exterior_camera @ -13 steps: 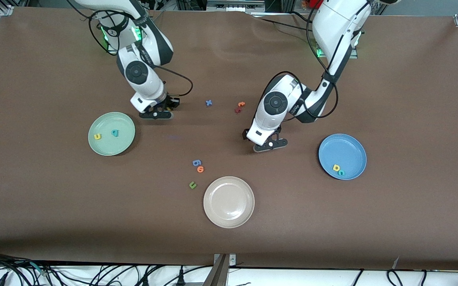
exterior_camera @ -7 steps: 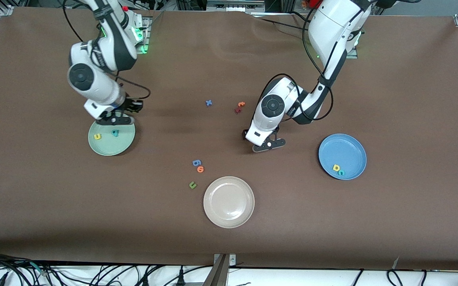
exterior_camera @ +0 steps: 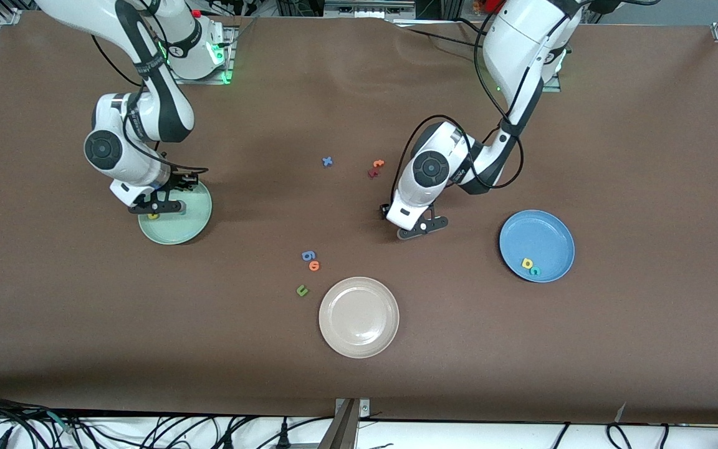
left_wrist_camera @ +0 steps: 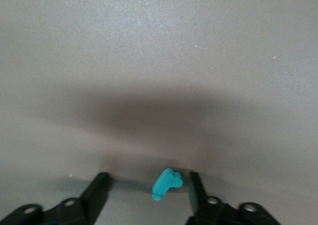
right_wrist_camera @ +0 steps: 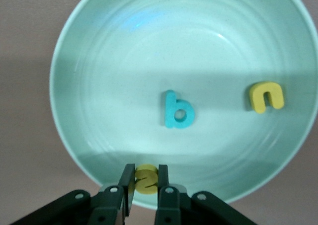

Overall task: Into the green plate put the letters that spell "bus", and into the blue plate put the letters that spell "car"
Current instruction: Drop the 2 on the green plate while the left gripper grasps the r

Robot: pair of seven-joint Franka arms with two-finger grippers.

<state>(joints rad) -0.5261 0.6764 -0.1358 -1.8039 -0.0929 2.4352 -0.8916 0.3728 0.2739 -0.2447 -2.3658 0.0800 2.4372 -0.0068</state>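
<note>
Risk, "s": the yellow "s" (right_wrist_camera: 145,179) hangs over the green plate's (exterior_camera: 194,221) rim, not its middle; released here it may bounce off the lip onto the table (exterior_camera: 614,349).
Risk, "r": the teal "r" (left_wrist_camera: 166,183) sits off-centre, close to 1 finger; a closing pinch may tip or flick it away.
Right gripper (right_wrist_camera: 144,185): clamped on the "s", over the plate edge.
Left gripper (left_wrist_camera: 147,189): low at the table, jaws apart, straddling the "r", nothing gripped.
Green plate: holds "b" (right_wrist_camera: 177,111) and "u" (right_wrist_camera: 266,97).
Blue plate (exterior_camera: 536,232): holds "a" (exterior_camera: 526,263) and "c" (exterior_camera: 535,270), touching.
</note>
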